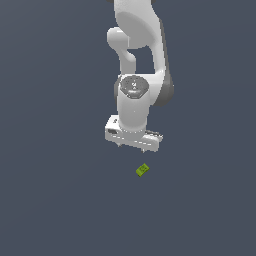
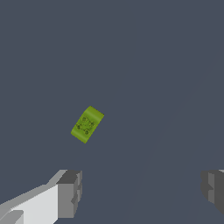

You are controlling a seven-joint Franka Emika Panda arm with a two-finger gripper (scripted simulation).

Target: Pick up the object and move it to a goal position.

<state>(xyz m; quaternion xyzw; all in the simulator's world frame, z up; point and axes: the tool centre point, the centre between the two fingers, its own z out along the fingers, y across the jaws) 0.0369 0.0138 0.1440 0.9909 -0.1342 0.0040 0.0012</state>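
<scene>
The object is a tiny lime-green flat block point(image 1: 142, 170) with faint darker markings on top. It lies on the dark grey floor, just in front of and slightly to the exterior view's right of my white gripper point(image 1: 131, 146). The gripper points down and hangs above the floor, apart from the block. In the wrist view the block point(image 2: 87, 124) lies ahead of the gripper point(image 2: 142, 194). The two grey fingertips point(image 2: 70, 192) stand wide apart with nothing between them. The gripper is open and empty.
The white arm point(image 1: 137, 60) rises behind the gripper toward the top of the exterior view. The floor point(image 1: 60, 200) is a plain dark grey surface with no other objects in view.
</scene>
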